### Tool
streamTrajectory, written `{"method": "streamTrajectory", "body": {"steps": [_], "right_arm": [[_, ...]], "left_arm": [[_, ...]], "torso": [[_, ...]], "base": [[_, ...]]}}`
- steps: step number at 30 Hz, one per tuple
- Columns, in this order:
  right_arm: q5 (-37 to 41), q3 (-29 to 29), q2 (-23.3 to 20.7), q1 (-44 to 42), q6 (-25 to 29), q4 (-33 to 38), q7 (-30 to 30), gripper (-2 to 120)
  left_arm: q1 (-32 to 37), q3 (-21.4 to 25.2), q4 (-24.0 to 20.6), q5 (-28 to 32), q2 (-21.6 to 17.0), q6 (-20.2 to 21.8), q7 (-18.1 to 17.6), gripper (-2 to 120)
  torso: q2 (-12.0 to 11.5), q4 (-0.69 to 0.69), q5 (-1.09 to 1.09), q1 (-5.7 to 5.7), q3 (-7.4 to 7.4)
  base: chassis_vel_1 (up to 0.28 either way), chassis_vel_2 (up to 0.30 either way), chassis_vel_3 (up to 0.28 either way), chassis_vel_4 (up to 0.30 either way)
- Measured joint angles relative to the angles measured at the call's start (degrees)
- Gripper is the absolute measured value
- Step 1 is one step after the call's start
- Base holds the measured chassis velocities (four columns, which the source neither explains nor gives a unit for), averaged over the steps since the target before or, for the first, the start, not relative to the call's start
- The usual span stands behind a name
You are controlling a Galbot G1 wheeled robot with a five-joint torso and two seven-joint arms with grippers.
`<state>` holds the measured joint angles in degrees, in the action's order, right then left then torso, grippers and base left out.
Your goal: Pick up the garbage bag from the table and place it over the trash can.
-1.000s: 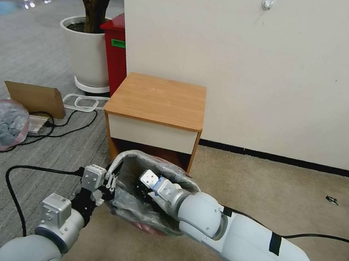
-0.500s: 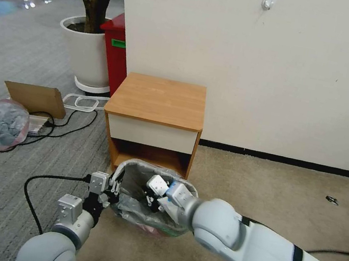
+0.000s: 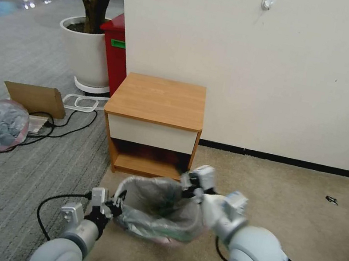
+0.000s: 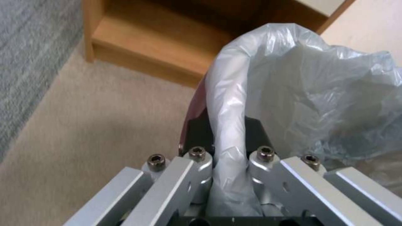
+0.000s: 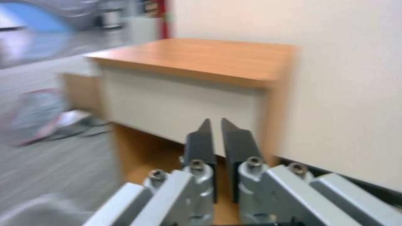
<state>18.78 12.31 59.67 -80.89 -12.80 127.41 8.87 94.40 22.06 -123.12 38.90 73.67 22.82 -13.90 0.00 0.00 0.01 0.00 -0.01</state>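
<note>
The garbage bag (image 3: 159, 209), grey and crinkly with a pink hem low down, lines and covers the trash can on the carpet in front of the table (image 3: 160, 98). The can itself is hidden under the plastic. My left gripper (image 3: 119, 201) is at the bag's left edge. In the left wrist view this gripper (image 4: 228, 131) is shut on the bag-wrapped rim (image 4: 228, 103), one dark finger on each side. My right gripper (image 3: 190, 182) hangs above the bag's right back corner. In the right wrist view its fingers (image 5: 200, 141) are slightly apart with nothing between them and point at the table (image 5: 201, 56).
A red bin (image 3: 115, 55) and a white plant pot (image 3: 86, 54) stand behind the table's left side. On the grey floor at left lie a stuffed grey-and-pink bundle (image 3: 2, 123), cardboard (image 3: 36, 98) and black cables (image 3: 58, 200). The wall runs right behind the table; open carpet lies to the right.
My right gripper has come up out of the bag and moved right, past its back right corner. The covered can's rim and my left gripper have come down.
</note>
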Motion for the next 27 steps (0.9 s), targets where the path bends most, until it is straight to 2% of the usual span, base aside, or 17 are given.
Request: {"method": "streamTrajectory", "body": {"steps": [1,2,3,5,6,8,11,14,15,18,19,20,21,22,24,25,27], "right_arm": [[-1.4,1.6,1.4,-2.0,1.1,0.0,-0.1,14],[-4.8,4.8,4.8,-6.1,3.4,-0.1,-0.2,19],[-4.8,4.8,4.8,-6.1,3.4,-0.1,-0.2,19],[-7.9,8.6,9.4,-11.8,6.3,-0.1,-0.8,30],[-7.9,8.6,9.4,-11.8,6.3,-0.1,-0.8,30],[-8.5,10.3,11.3,-14.7,8.1,-0.1,-1.2,41],[-8.5,11.0,11.5,-15.9,9.1,-0.4,-1.1,49],[-8.0,11.2,11.4,-16.5,10.0,-0.8,0.2,62],[-8.0,11.2,11.4,-16.5,10.0,-0.8,0.2,62],[-7.1,11.8,11.6,-16.9,10.3,-1.1,0.8,78],[-7.1,11.8,11.6,-16.9,10.3,-1.1,0.8,78],[-6.8,12.2,11.5,-17.0,10.3,-1.2,0.8,82],[-6.5,12.6,11.4,-17.1,10.3,-1.2,0.8,88],[-6.5,12.6,11.4,-17.1,10.3,-1.2,0.8,88],[-6.1,13.5,11.3,-17.1,10.4,-1.4,0.8,97],[-6.1,13.5,11.3,-17.1,10.4,-1.4,0.8,97],[-5.6,14.1,11.3,-17.1,10.4,-1.6,0.8,100]], "left_arm": [[0.4,-0.1,-0.2,-0.2,0.1,0.0,0.0,6],[1.1,-0.2,-0.7,-0.5,0.3,0.0,0.0,6],[1.1,-0.2,-0.7,-0.5,0.3,0.0,0.0,6],[2.4,-0.6,-1.1,-0.8,0.6,-0.1,0.1,6],[2.4,-0.6,-1.1,-0.8,0.6,-0.1,0.1,6],[3.4,-1.6,-1.2,-2.1,1.0,-0.6,0.1,6],[4.1,-2.5,-1.3,-4.0,1.4,-1.4,0.2,6],[4.6,-3.9,-1.0,-5.8,1.8,-1.7,0.3,6],[4.6,-3.9,-1.0,-5.8,1.8,-1.7,0.3,6],[4.4,-5.1,0.7,-8.8,2.2,-1.9,0.5,6],[4.4,-5.1,0.7,-8.8,2.2,-1.9,0.5,6],[4.3,-5.3,1.1,-9.6,2.4,-1.9,0.5,6],[4.3,-5.4,1.3,-10.3,2.5,-1.9,0.5,10],[4.3,-5.4,1.3,-10.3,2.5,-1.9,0.5,10],[4.2,-5.5,1.8,-11.7,2.7,-2.0,0.4,20],[4.2,-5.5,1.8,-11.7,2.7,-2.0,0.4,20],[4.4,-5.4,1.8,-12.6,3.0,-2.0,0.4,30]], "torso": [[0.0,-0.02,0.0,0.0,0.0],[0.0,-0.02,0.0,0.0,0.0],[0.0,-0.02,0.0,0.0,0.0],[0.0,-0.01,-0.01,0.0,0.0],[0.0,-0.01,-0.01,0.0,0.0],[0.0,-0.01,-0.01,0.0,0.0],[0.0,0.01,-0.01,0.0,0.0],[0.0,0.01,0.0,0.0,0.0],[0.0,0.01,0.0,0.0,0.0],[0.0,0.01,-0.01,0.0,0.0],[0.0,0.01,-0.01,0.0,0.0],[0.0,0.01,0.0,0.0,0.0],[0.0,0.01,-0.01,0.0,0.0],[0.0,0.01,-0.01,0.0,0.0],[0.0,0.0,-0.01,0.0,0.0],[0.0,0.0,-0.01,0.0,0.0],[0.0,0.01,0.0,0.0,0.01]], "base": [[0.0,0.0,0.0,0.0],[0.0,0.0,0.0,0.0],[0.0,0.0,0.0,0.0],[0.0,0.0,0.0,0.0],[0.0,0.0,0.0,0.0],[0.0,0.0,0.0,0.0],[0.0,0.0,0.0,0.0],[0.0,0.0,0.0,0.0],[0.0,0.0,0.0,0.0],[0.0,0.0,0.0,0.0],[0.0,0.0,0.0,0.0],[0.0,0.0,0.0,0.0],[0.0,0.0,0.0,0.0],[0.0,0.0,0.0,0.0],[0.0,0.0,0.0,0.0],[0.0,0.0,0.0,0.0],[0.0,0.0,0.0,0.0]]}}
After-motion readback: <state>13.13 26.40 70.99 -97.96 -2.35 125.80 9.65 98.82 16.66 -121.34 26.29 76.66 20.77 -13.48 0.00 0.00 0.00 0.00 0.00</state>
